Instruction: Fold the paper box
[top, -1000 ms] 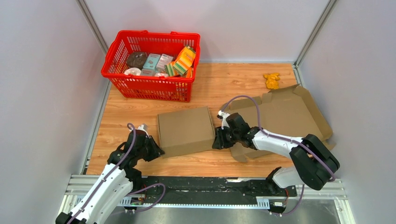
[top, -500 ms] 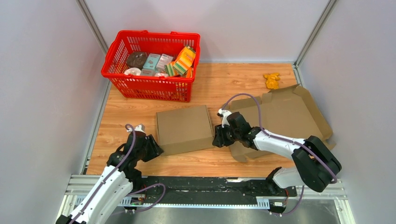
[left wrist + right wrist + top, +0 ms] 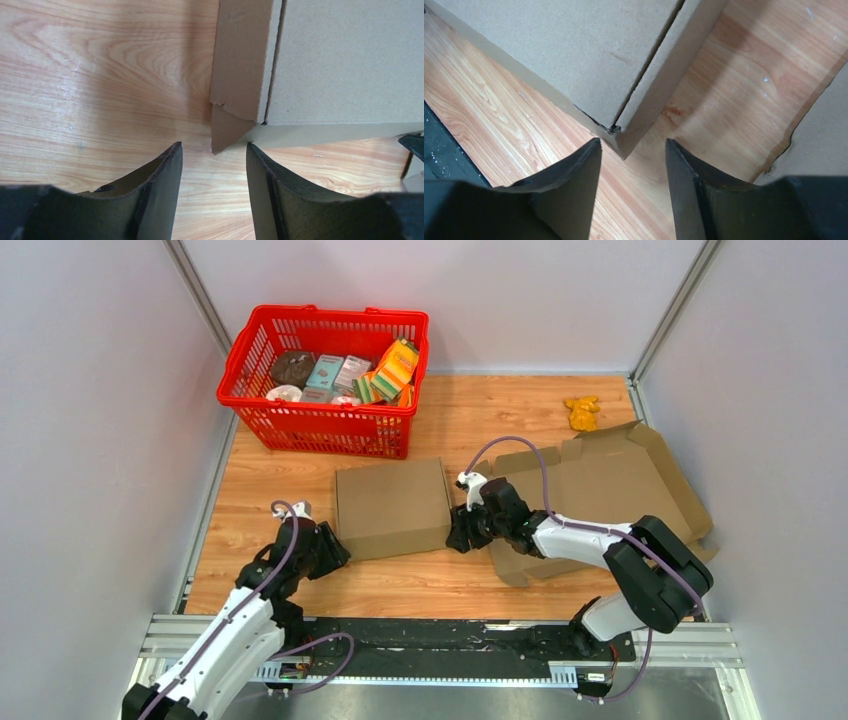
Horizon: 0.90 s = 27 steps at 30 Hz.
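The folded brown paper box lies shut on the wooden table, in the middle of the top view. My left gripper is at its near left corner and stands open. In the left wrist view the box has its corner flap just beyond my left gripper, with nothing between the fingers. My right gripper is at the near right corner, also open. In the right wrist view that corner of the box sits just past the tips of the right gripper, touching neither finger.
A flat unfolded cardboard sheet lies to the right, under the right arm. A red basket of groceries stands at the back left. A small yellow toy lies at the back right. Grey walls close in both sides.
Both grippers have opened wider and come off the box's near corners. The box has slid a little away from me, and the right gripper followed it.
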Available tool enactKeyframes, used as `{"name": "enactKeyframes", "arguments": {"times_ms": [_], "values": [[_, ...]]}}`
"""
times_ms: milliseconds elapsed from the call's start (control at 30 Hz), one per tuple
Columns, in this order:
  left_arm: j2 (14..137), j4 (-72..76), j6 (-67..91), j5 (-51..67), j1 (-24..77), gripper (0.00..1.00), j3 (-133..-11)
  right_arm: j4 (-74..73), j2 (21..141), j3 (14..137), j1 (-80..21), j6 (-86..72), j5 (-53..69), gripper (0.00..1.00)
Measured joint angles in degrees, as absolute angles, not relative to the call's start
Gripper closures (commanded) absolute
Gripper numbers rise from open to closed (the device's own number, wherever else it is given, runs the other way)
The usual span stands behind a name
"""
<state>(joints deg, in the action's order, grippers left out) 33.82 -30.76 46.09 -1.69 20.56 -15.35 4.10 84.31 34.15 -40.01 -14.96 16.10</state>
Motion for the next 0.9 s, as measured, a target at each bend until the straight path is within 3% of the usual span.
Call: {"name": "enactKeyframes", "arguments": {"times_ms": [167, 400, 900], "values": [[27.44, -32.12, 45.69, -1.17, 20.56, 0.23, -14.92, 5.54, 83.13, 33.47, -40.01, -13.65, 16.12, 0.28], [11.27, -33.47, 46.35, -1.8, 20.56, 0.23, -14.11, 7.92, 80.47, 32.84, -40.01, -11.18, 16.86, 0.27], [27.4, -18.02, 42.74, 0.16, 20.56, 0.2, -11.66, 13.96, 85.19, 33.04, -40.01, -6.76, 22.87, 0.25]]}}
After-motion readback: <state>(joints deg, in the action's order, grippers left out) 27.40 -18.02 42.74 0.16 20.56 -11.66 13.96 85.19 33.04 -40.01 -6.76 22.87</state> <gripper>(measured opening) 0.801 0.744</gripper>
